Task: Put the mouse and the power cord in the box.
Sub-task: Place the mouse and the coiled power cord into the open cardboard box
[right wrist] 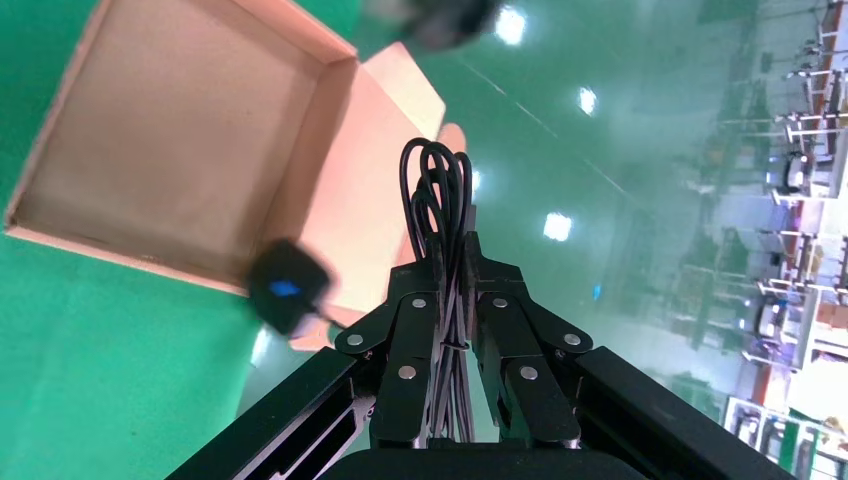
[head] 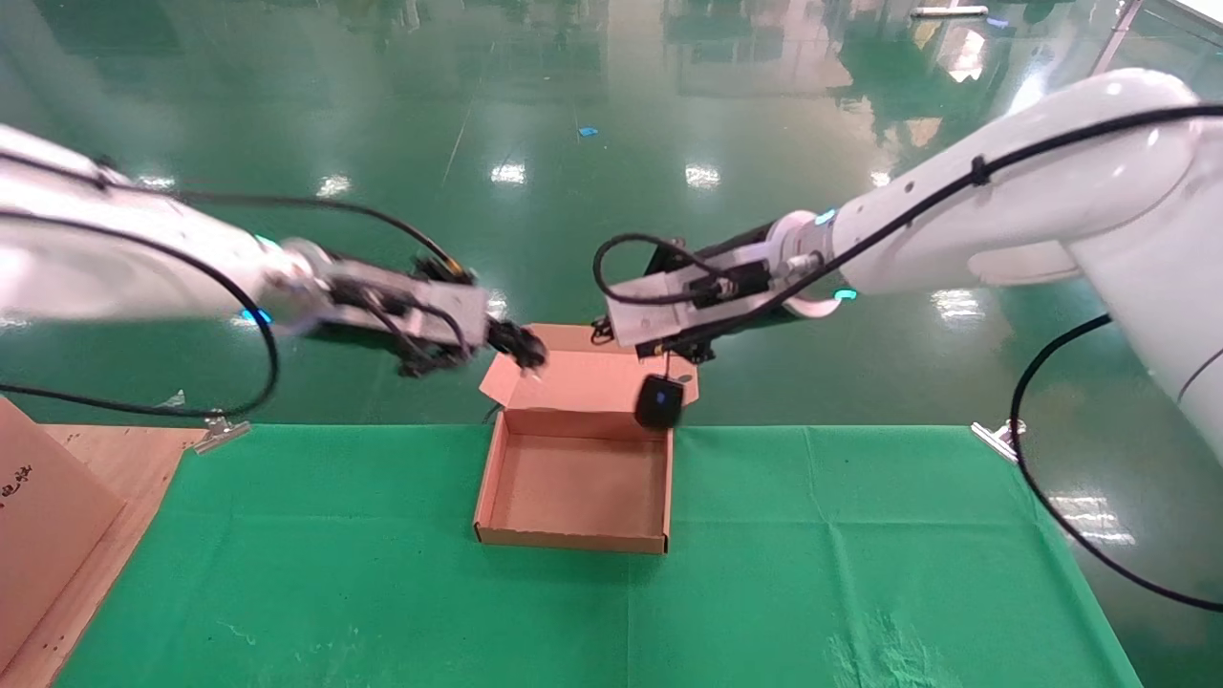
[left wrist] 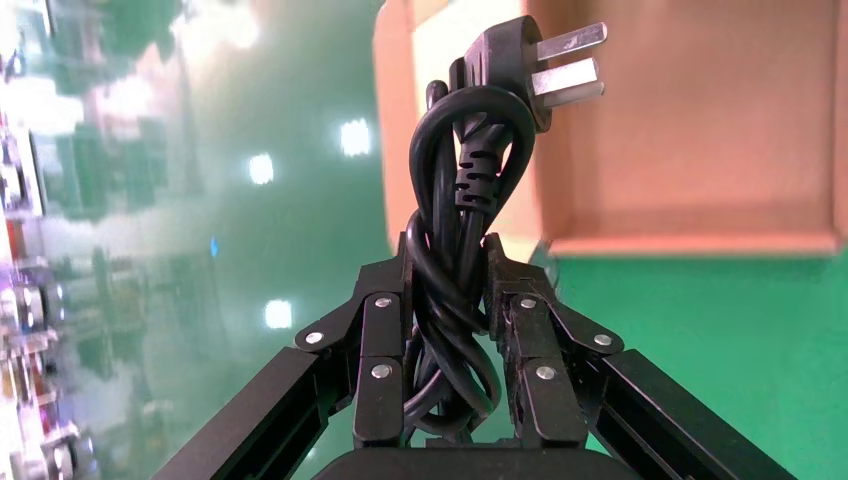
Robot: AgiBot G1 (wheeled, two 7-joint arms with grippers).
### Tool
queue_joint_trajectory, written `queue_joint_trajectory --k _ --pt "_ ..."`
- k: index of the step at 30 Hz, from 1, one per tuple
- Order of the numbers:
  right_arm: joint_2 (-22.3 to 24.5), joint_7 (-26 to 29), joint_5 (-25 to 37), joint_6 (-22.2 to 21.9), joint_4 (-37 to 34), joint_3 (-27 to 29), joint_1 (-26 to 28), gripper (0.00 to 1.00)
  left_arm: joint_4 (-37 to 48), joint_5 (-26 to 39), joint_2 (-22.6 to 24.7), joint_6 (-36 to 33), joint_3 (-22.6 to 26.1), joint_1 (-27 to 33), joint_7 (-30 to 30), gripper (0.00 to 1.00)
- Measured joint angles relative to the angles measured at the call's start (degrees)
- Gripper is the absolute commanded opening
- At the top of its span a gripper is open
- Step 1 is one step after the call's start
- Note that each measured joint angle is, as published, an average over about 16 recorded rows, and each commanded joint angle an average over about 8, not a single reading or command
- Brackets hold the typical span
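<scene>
While the left gripper (left wrist: pixel 450 330) clamps the power cord (left wrist: pixel 465 200) mid-bundle, the plug points toward the box (head: pixel 573 535), raised just beyond its far left corner, beside the open lid (head: pixel 573 377); right gripper (right wrist: pixel 455 300) pinches the coiled thin cable (right wrist: pixel 437 185), so the mouse (head: pixel 659 401) dangles over the box's far right corner; tray still holds nothing; both loads likely poised for lowering into it.

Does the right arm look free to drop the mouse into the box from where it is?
Probably yes. The right gripper pinches the mouse's thin cable; the mouse dangles at the far right corner of the open, empty box. The lid is folded back.
</scene>
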State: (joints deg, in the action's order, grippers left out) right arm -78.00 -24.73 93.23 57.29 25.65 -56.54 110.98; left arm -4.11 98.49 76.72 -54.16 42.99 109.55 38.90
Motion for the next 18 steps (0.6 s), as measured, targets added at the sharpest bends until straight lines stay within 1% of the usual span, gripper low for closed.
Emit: queue_joint_trajectory --k 3,7,13,18 --pt "0.25 0.21 -0.78 0.85 -0.73 -1.03 0.9 0.0 -1.29 -1.94 0.45 2.91 -1.13 -3.09 1.63 0.0" --pt "0.72 -0.08 -1.82 3.22 -2.46 -1.95 2.27 0.0 -3.87 -5.48 0.98 7.13 -2.86 -8.03 3.76 0.0" --pt "1.52 -1.85 -3.43 8.53 -6.17 -2.44 3.97 0.0 -8.03 -11.12 1.5 12.1 -4.41 -14.77 5.98 0.0" --pt "1.96 -4.29 -4.81 13.33 -9.64 -2.3 4.89 0.0 -11.02 -14.35 1.73 15.3 -3.42 -19.2 6.75 0.0"
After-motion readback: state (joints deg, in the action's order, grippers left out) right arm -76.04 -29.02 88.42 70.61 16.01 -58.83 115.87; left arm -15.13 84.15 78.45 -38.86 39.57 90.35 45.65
